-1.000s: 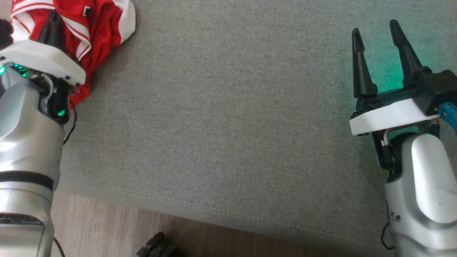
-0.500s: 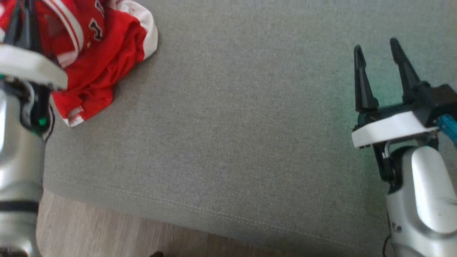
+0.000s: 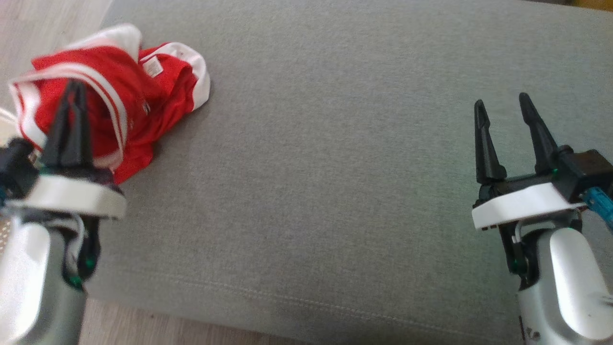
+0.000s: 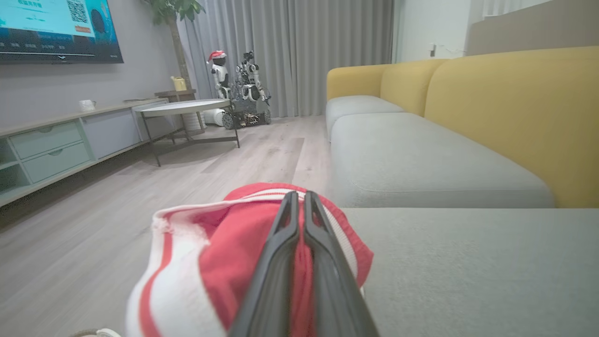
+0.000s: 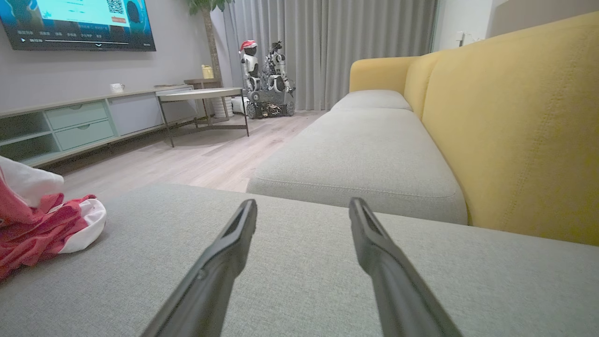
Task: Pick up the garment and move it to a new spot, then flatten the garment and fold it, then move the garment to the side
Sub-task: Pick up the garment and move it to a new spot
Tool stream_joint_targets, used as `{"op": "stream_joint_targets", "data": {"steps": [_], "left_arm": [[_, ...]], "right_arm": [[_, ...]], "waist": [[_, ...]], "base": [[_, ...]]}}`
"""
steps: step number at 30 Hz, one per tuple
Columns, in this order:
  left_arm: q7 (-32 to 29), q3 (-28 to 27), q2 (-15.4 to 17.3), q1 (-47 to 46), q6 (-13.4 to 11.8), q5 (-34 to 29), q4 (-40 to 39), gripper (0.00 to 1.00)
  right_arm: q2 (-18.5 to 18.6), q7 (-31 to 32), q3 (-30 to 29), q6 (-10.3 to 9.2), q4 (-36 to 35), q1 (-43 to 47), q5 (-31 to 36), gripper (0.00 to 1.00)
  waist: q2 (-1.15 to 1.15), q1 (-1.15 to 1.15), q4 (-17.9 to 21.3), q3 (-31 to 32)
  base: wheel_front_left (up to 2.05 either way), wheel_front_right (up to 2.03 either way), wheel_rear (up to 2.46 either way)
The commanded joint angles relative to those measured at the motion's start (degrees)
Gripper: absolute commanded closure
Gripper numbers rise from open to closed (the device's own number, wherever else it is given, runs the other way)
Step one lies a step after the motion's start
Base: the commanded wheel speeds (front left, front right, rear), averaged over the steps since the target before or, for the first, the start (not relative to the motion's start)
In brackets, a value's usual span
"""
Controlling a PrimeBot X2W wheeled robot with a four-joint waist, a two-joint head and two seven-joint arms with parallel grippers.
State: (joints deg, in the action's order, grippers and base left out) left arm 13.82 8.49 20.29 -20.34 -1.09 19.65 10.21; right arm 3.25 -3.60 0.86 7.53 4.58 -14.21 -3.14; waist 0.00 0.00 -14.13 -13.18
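The garment, red with white bands, lies bunched at the left end of the grey seat cushion. My left gripper is shut on the garment, its fingers pressed together with a white-striped fold draped around them. In the left wrist view the shut left gripper has red cloth of the garment pinched between its fingers and hanging to both sides. My right gripper hovers open over bare cushion at the far right, well away from the garment. In the right wrist view the right gripper holds nothing, and the garment lies at the left edge.
The cushion's front seam runs along the bottom, with wooden floor beyond its left end. A yellow backrest rises on the far side. Further sofa seats, a low table and a TV cabinet stand farther off.
The whole picture has shifted downward, so the camera has moved. My left gripper stays shut on the garment, which now looks more gathered around the fingers. The right gripper stays open.
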Motion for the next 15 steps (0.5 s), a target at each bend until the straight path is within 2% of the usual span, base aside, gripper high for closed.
{"op": "stream_joint_targets", "data": {"steps": [1,8,15], "left_arm": [[-1.0,-1.9,2.3,0.4,-0.9,-0.7,-5.5,1.00],[-4.9,2.6,0.0,4.3,-1.1,-1.0,-14.6,1.00],[-7.1,8.7,-2.4,-1.1,1.6,-2.2,-15.4,1.00]], "right_arm": [[-0.4,-0.4,1.2,-0.04,-2.1,-0.2,-0.8,0.00],[-0.4,-0.7,1.4,-0.04,-2.6,0.9,-3.2,0.00],[-0.4,-1.8,2.4,-0.04,-3.4,0.5,-5.1,0.00]], "waist": [[0.00,0.00,1.6,1.2],[0.00,0.00,6.0,1.6],[0.00,0.00,14.2,-0.9]], "base": [[0.00,0.00,0.00],[0.00,0.00,0.00],[0.00,0.00,0.00]]}}
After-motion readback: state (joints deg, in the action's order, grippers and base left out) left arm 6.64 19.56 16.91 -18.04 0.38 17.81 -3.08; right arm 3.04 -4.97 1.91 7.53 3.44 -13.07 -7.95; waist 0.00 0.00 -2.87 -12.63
